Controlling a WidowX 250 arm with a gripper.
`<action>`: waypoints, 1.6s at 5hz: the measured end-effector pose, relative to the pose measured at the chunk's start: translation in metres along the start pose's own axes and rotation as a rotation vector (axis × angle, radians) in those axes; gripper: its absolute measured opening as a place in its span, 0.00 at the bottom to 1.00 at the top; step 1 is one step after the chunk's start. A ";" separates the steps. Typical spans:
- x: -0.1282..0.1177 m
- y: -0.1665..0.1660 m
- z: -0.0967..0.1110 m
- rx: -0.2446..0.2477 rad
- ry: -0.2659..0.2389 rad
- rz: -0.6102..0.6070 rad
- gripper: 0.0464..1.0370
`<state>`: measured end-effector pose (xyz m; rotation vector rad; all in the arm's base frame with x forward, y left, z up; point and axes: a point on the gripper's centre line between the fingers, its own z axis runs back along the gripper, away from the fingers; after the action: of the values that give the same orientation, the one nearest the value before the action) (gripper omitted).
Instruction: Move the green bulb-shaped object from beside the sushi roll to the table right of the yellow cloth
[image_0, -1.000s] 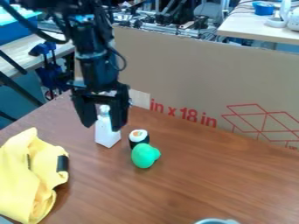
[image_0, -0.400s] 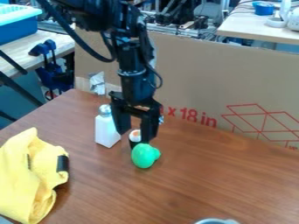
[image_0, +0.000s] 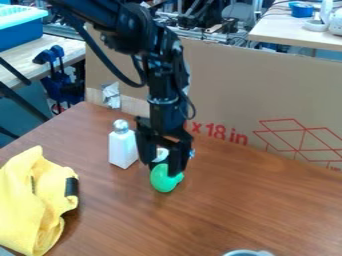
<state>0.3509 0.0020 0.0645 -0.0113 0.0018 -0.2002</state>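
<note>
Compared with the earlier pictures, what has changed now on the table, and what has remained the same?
The gripper has moved from in front of the white bottle toward the picture's right and lower, to the sushi roll and green object. Its jaws are open; nothing was visibly taken or released. The bottle, roll, green object and yellow cloth stayed in place.

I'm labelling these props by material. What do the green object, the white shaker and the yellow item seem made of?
Green object: likely plastic or rubber; smooth, evenly coloured, rounded.
White shaker: smooth body, plastic or ceramic; its silvery cap shines like metal.
Yellow item: probably matte fabric, given its soft folds.
</note>
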 end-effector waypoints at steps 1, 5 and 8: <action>0.003 0.005 -0.005 0.030 0.082 0.018 0.96; 0.005 0.007 -0.017 -0.014 0.129 0.036 0.96; 0.006 0.007 -0.024 -0.075 0.129 0.063 0.83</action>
<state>0.3585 0.0075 0.0406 -0.0732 0.1377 -0.1376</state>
